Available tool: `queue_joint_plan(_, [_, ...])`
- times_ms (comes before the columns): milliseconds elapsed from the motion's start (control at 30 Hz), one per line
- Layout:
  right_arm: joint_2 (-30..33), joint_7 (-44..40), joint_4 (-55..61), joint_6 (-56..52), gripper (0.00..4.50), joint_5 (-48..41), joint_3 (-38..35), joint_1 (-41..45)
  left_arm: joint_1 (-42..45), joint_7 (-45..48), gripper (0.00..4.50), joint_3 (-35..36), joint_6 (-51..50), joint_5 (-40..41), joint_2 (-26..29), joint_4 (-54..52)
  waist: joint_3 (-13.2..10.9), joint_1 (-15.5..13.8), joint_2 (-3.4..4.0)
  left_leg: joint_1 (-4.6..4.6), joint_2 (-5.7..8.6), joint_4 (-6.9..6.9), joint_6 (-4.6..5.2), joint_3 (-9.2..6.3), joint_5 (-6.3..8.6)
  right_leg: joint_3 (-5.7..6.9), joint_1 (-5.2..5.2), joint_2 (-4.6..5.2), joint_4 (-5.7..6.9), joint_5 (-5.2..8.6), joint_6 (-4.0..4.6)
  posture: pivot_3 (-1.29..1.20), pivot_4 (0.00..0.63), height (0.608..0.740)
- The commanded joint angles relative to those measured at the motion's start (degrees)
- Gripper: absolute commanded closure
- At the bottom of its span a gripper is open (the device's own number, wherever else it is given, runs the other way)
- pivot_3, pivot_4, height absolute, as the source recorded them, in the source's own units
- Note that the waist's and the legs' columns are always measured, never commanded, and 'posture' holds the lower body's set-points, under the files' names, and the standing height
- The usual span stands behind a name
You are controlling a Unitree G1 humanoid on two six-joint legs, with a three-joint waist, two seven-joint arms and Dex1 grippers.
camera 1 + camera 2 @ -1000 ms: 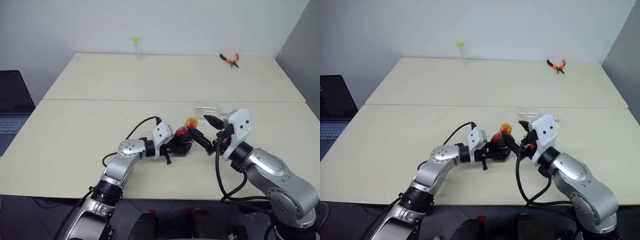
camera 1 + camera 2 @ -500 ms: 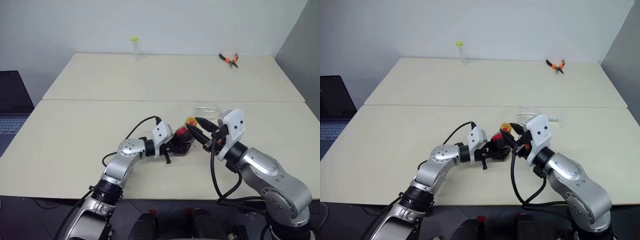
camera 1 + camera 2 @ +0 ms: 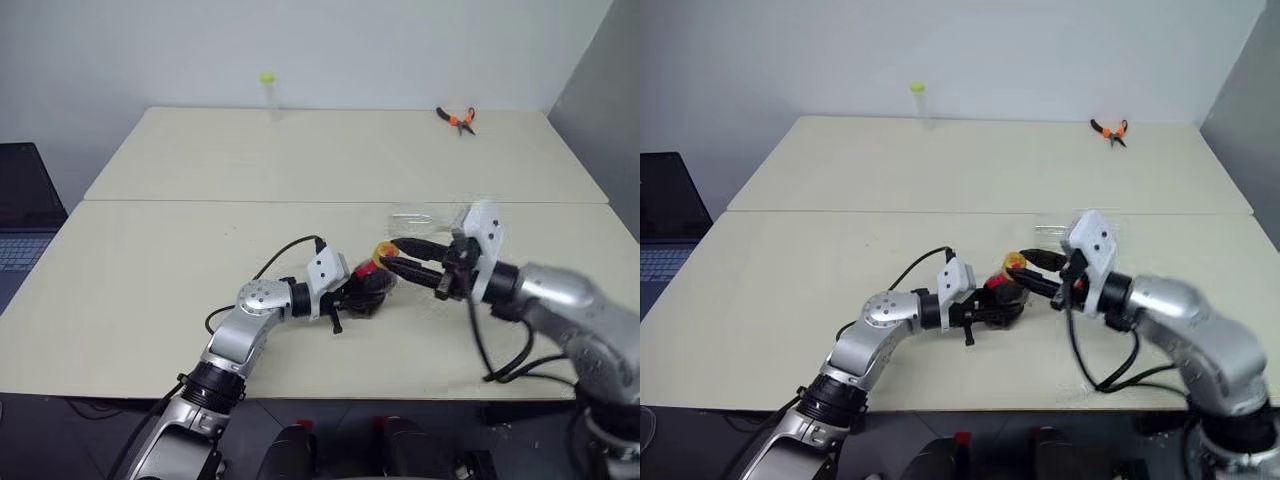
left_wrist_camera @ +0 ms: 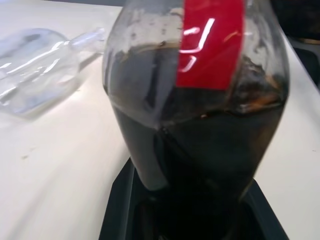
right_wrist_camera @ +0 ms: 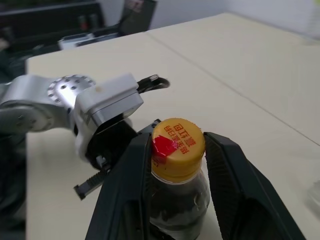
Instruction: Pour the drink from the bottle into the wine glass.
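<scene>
Left gripper (image 3: 352,296) clamps bottle (image 3: 368,286) body. Right gripper (image 5: 175,150) now swung level, jaws narrowed around yellow cap (image 5: 178,146), ready to unscrew. Wine glass (image 3: 418,216) lies just behind right gripper; pouring not started.

Robotics lab or office workroom

Two plain cream tables (image 3: 200,160) pushed together against a bare white wall; orange-handled pliers (image 3: 458,118) lie at two o'clock, an open laptop (image 3: 20,215) at nine o'clock, cables trailing along the near edge.

Red print on yellow cap (image 5: 178,145); characters too small to read.
</scene>
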State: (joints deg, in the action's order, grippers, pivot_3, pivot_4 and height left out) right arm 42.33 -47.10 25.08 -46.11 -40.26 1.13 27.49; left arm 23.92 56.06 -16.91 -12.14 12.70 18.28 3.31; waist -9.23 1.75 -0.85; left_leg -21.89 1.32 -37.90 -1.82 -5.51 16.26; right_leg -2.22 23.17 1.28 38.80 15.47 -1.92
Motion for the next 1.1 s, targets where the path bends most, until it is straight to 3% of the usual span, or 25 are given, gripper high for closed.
queue_joint_plan(33, [5.9, -12.9, -12.1, 4.9, 3.26, 5.3, 3.3, 6.3, 0.3, 2.8, 3.76, 0.1, 0.2, 2.3, 0.7, -5.6, 0.0, 0.1, 0.00, 0.00, -0.01, 0.03, 0.00, 0.00, 0.00, 0.00, 0.01, 0.00, -0.02, 0.00, 0.00, 0.00, 0.150, 0.740])
queue_joint_plan(233, [9.3, -24.0, -19.5, 6.7, 3.26, 7.0, 8.6, 13.1, -0.1, 2.9, 3.76, -0.2, -0.6, 2.4, 1.2, -6.9, 0.0, -0.1, -0.02, -0.04, -0.03, 0.00, 0.00, 0.00, 0.00, -0.02, 0.03, 0.05, -0.05, 0.00, 0.00, 0.00, 0.150, 0.740])
queue_joint_plan(400, [8.0, -21.6, -15.0, 3.8, 1.59, 4.5, 5.9, 10.8, -0.5, 2.3, 3.76, 0.0, -0.8, 2.3, 0.9, -7.1, 0.0, -0.2, -0.02, -0.09, -0.02, -0.04, -0.01, -0.04, 0.00, 0.00, 0.03, 0.11, -0.05, 0.00, 0.01, 0.00, 0.150, 0.740])
queue_joint_plan(500, [5.2, -13.3, -6.9, 0.9, 0.58, -0.5, -2.5, 5.4, -0.3, 1.7, 3.76, 0.4, -0.6, 2.0, 0.8, -6.3, 0.0, -0.4, -0.03, -0.12, -0.02, -0.03, -0.01, -0.09, 0.00, -0.01, 0.05, 0.12, -0.06, 0.00, 0.01, 0.00, 0.150, 0.740])
queue_joint_plan(633, [0.4, 1.1, 7.6, -2.0, 0.54, -5.7, -14.2, -3.9, 0.2, 0.8, 3.76, 1.6, -0.1, 1.6, 0.8, -4.6, 0.0, -0.7, -0.03, -0.21, 0.00, -0.05, -0.02, -0.14, -0.01, -0.03, 0.08, 0.15, -0.05, 0.00, 0.00, 0.00, 0.150, 0.740])
queue_joint_plan(700, [-2.4, 7.6, 13.8, -3.4, 0.54, -8.3, -16.5, -7.0, 0.4, 0.4, 3.76, 1.8, 0.0, 1.6, 0.7, -4.1, 0.0, -0.8, -0.03, -0.21, -0.01, -0.06, -0.02, -0.21, -0.01, -0.05, 0.04, 0.15, -0.06, 0.00, 0.00, 0.00, 0.150, 0.740])
queue_joint_plan(867, [-15.6, 25.3, 21.2, -1.5, 0.54, -2.6, -7.1, -7.6, 1.3, 0.2, 3.76, 1.9, 0.6, 1.2, 0.0, -2.1, 0.0, 0.0, 0.00, -0.05, -0.05, 0.00, -0.02, -0.11, -0.01, -0.03, 0.04, 0.07, 0.07, 0.00, 0.00, 0.00, 0.150, 0.740])
queue_joint_plan(967, [-17.2, 29.2, 17.3, 3.6, 0.54, 10.3, 2.5, -6.9, 2.4, 0.2, 3.76, 1.8, 1.3, 0.8, -0.8, -0.4, 0.0, 0.0, 0.01, -0.06, -0.01, 0.00, -0.03, -0.09, -0.02, -0.02, 0.07, 0.05, 0.06, 0.00, 0.00, 0.00, 0.150, 0.740])
queue_joint_plan(1100, [-18.2, 30.8, 13.7, 7.0, 0.54, 15.3, 3.0, -8.0, 3.2, 0.2, 3.76, 1.8, 2.0, 0.8, -1.2, 0.8, 0.0, -0.2, 0.00, -0.09, 0.04, -0.03, -0.12, -0.04, -0.06, -0.03, 0.07, 0.10, 0.00, 0.00, 0.00, 0.00, 0.150, 0.740])
